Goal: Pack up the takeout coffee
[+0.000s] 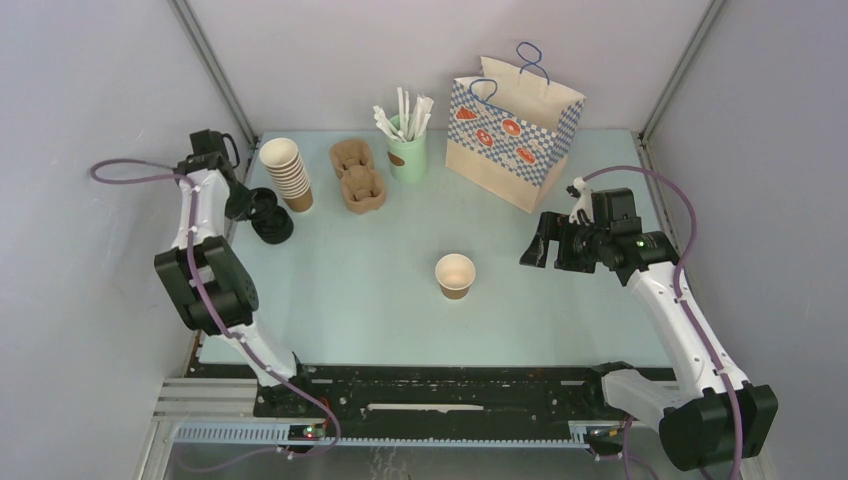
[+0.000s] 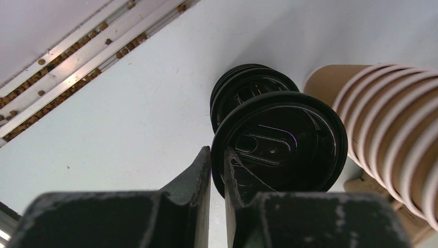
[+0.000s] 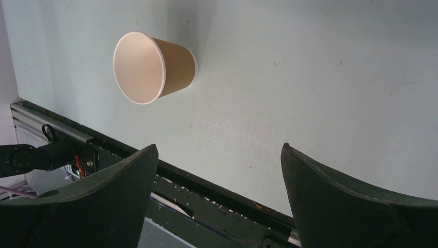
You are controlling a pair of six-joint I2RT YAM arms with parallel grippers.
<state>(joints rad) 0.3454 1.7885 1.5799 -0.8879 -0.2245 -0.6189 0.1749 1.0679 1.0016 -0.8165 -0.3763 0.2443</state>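
No lidded coffee cup is in view. A lone lidless brown paper cup (image 1: 455, 275) stands upright mid-table; it also shows in the right wrist view (image 3: 155, 67). My left gripper (image 1: 247, 201) (image 2: 217, 152) is at the far left, shut on the rim of a loose black lid (image 2: 281, 139), held just above a stack of black lids (image 2: 248, 82) (image 1: 272, 226). My right gripper (image 1: 537, 246) (image 3: 219, 150) is open and empty, above the table to the right of the lone cup.
A stack of lidless brown cups (image 1: 287, 172) (image 2: 392, 119) stands right beside the lids. A brown pulp cup carrier (image 1: 358, 176), a green cup of white stirrers (image 1: 407, 150) and a checked paper bag with blue handles (image 1: 510, 135) line the back.
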